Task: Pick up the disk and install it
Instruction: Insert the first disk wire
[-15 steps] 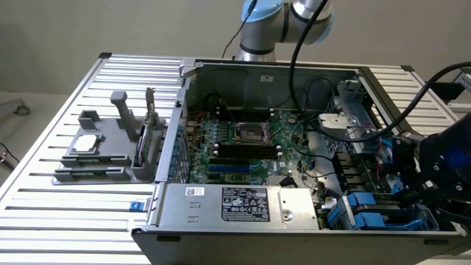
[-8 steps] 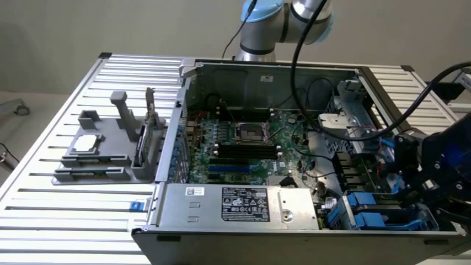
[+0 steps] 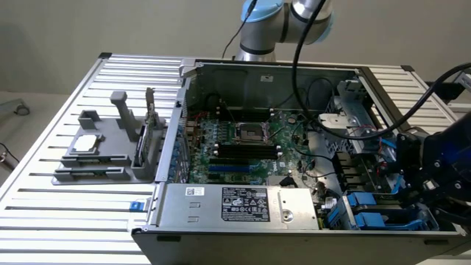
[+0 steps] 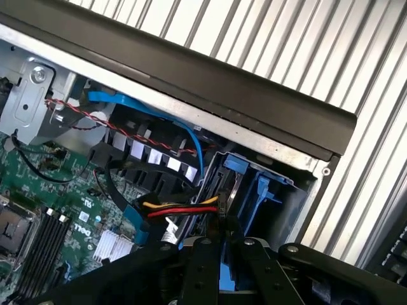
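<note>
Two narrowly parted fingers (image 4: 202,267) of the hand (image 4: 224,246) hold no disk.

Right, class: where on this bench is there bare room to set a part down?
Free: bare table slats between the grey fixture and the near edge, and beyond the fixture, both at the exterior view's left of the case. Crowded: the case's corner round the blue drive bays, thick with cables.

Table (image 3: 44,110) is silver with ribbed stripes, motherboard (image 3: 243,149) is green, drive cage (image 3: 368,212) at the exterior view's lower right is bright blue, hand (image 4: 224,246) all black, cable bundle (image 4: 181,208) red, yellow and black.
</note>
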Controlling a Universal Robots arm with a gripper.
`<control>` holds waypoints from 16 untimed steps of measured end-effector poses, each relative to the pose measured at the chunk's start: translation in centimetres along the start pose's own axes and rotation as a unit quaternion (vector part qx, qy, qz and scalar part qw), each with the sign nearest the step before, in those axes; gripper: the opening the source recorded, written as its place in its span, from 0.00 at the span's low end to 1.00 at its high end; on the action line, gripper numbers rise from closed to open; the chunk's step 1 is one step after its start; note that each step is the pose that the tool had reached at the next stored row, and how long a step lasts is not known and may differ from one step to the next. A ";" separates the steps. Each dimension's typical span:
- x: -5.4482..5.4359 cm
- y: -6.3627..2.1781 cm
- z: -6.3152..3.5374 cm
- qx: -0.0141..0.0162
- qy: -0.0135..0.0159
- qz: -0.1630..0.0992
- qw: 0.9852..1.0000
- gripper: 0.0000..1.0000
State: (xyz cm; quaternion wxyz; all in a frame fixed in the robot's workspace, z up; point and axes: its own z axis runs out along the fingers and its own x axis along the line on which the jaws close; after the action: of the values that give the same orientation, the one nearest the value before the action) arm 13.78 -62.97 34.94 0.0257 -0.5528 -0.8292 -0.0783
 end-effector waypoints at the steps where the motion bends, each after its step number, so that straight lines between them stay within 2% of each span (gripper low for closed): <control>1: 0.0 -0.08 0.00 0.000 -0.001 0.001 1.000 0.17; 4: 0.2 -0.38 0.00 0.001 -0.003 0.004 1.000 0.17; 5: 0.3 -0.43 0.00 0.001 -0.005 0.004 1.000 0.17; 7: 0.6 -0.41 0.09 0.005 -0.014 0.004 1.000 0.17; 10: 1.3 -0.19 0.26 0.011 -0.032 0.003 0.999 0.17; 11: 1.6 -0.11 0.31 0.012 -0.035 0.003 0.999 0.17; 12: 1.7 -0.05 0.35 0.012 -0.037 0.003 0.999 0.17; 16: 1.9 0.00 0.41 0.012 -0.038 0.013 0.999 0.17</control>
State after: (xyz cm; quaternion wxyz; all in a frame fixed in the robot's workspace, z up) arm 13.08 -61.20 34.78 0.0014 -0.5662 -0.8229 -0.0469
